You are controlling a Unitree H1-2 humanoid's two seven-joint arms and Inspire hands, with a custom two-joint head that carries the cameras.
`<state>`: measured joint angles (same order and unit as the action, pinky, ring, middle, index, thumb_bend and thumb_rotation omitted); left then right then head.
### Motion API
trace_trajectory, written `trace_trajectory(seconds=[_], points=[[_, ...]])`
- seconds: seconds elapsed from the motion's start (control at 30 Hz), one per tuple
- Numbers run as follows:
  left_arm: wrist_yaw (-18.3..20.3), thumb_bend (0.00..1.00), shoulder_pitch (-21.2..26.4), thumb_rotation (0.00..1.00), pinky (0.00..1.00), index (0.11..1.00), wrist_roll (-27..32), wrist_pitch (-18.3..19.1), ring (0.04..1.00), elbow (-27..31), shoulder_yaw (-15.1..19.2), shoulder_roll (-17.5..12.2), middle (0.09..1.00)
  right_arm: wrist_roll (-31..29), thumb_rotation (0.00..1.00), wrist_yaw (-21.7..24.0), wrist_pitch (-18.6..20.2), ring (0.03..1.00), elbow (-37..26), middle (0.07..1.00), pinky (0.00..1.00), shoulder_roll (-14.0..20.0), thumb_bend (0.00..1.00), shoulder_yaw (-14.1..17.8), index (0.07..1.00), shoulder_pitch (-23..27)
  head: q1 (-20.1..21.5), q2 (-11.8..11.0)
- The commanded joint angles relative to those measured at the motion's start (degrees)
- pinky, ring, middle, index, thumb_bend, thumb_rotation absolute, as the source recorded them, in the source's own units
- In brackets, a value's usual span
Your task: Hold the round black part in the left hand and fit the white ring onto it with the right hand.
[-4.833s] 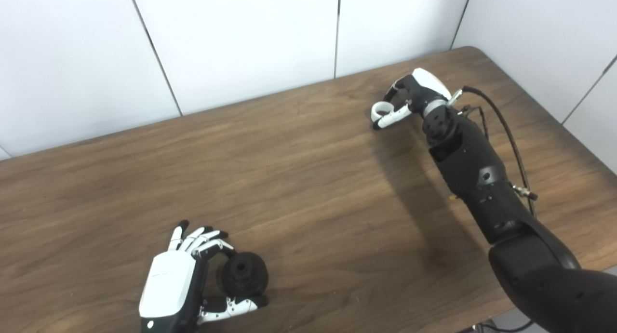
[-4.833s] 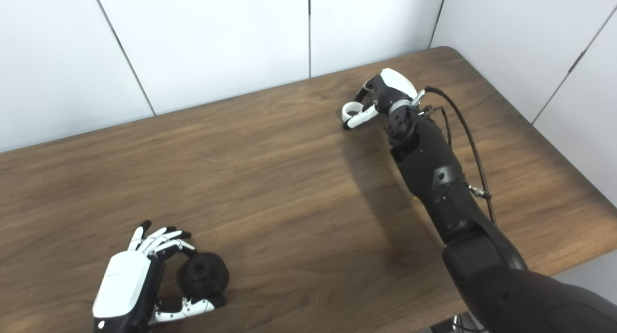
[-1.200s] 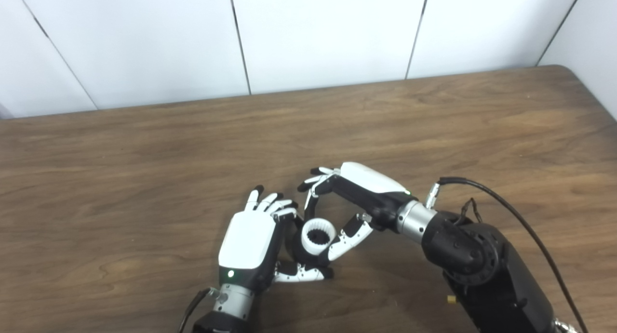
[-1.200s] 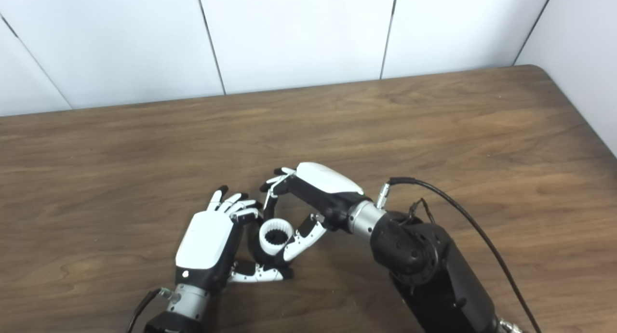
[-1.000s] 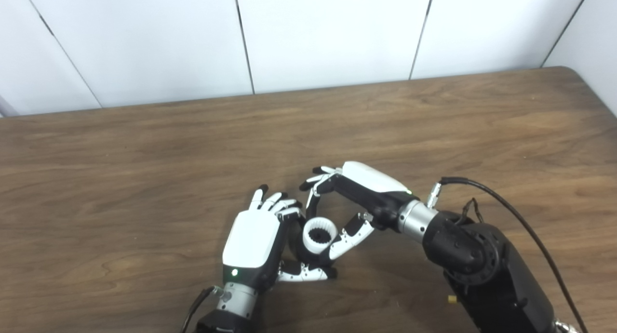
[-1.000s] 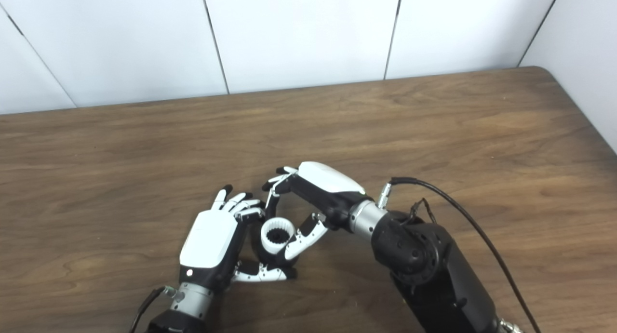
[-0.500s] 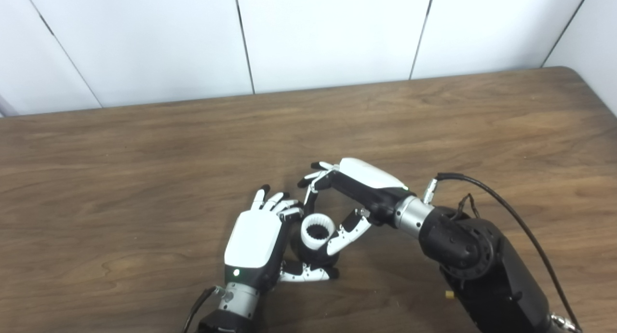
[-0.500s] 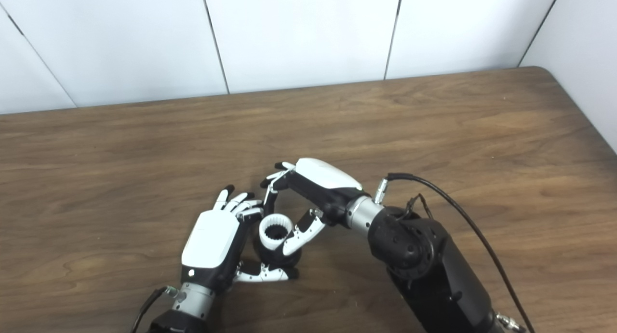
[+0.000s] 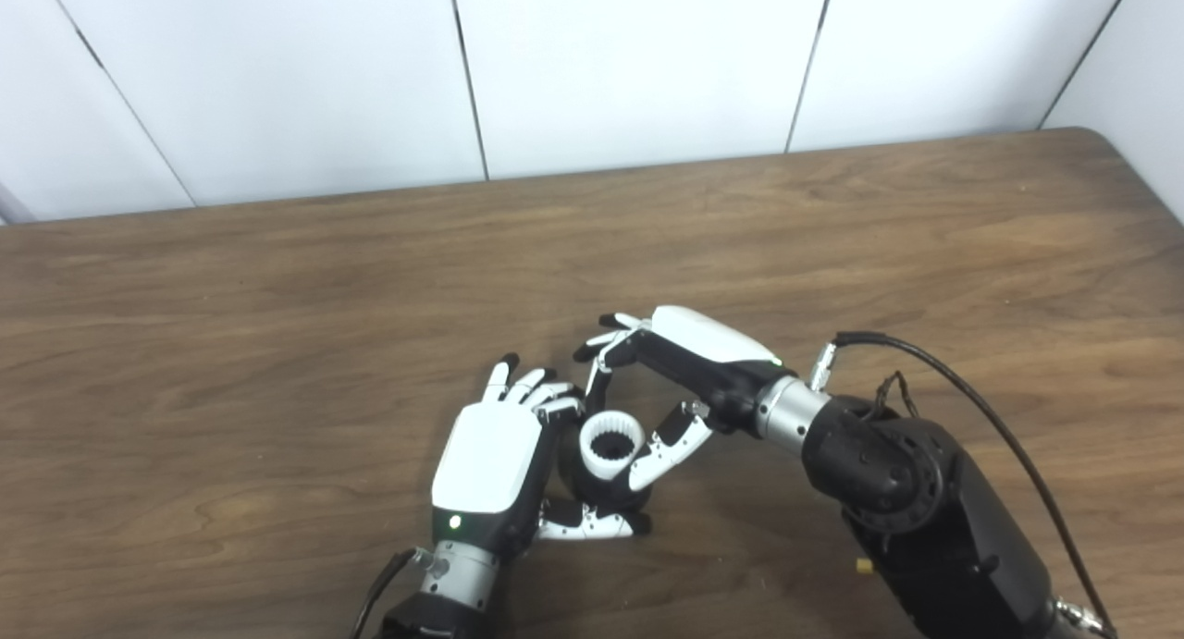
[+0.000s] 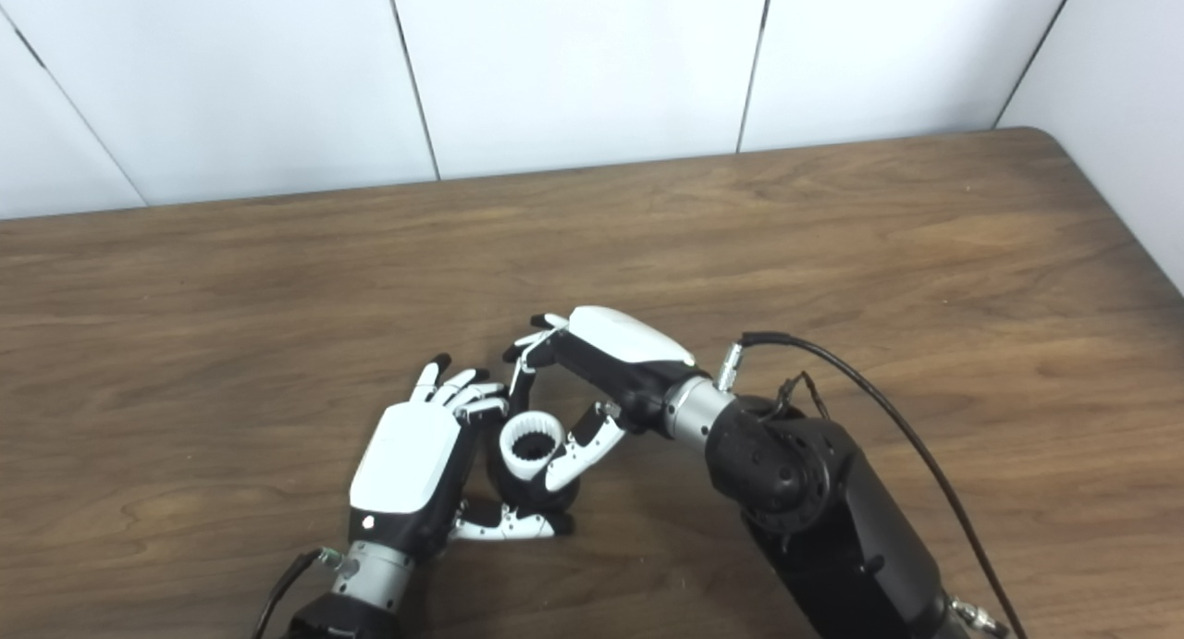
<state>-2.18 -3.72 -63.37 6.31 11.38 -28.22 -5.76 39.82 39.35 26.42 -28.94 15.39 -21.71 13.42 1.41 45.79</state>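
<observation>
Left eye view. Lower centre of frame: left hand (image 9: pixel 487 459) wrapped round the round black part (image 9: pixel 601 491), thumb beneath, fingers curled at the far side. White ring (image 9: pixel 610 445) sits on top of the black part, toothed bore facing up. Right hand (image 9: pixel 680 375) arches over from the right, thumb and fingertips pinching the ring's rim. Against half a second ago, barely any change: right hand a touch lower in frame, ring and part where they were.

Right eye view. Same cluster, shifted left: left hand (image 10: pixel 407 473), ring (image 10: pixel 531 445), right hand (image 10: pixel 610 357). Black cable (image 10: pixel 888 417) loops off the right forearm. Brown wood-grain table (image 10: pixel 925 241) fills most of the frame; white panelled wall (image 10: pixel 573 56) along the top.
</observation>
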Motion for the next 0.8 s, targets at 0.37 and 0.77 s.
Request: trace_trajectory(seconds=[0.37,0.77], points=[[-0.3,0.52,0.6,0.06,1.0,0.483,-0.8,-0.3,0.87,-1.2,-0.7,0.4,0.765,-0.5,0.13,-2.1,-3.1,0.984,0.0,0.85,1.0,1.3,0.52,0.2,0.483,0.7,0.1,0.0],[-0.3,0.52,0.7,0.06,1.0,0.484,-0.8,0.0,0.872,-1.1,-0.9,0.5,0.766,-0.5,0.13,-2.1,-2.7,0.987,0.2,0.852,1.0,1.4,0.52,0.0,0.483,0.5,-0.2,0.1]])
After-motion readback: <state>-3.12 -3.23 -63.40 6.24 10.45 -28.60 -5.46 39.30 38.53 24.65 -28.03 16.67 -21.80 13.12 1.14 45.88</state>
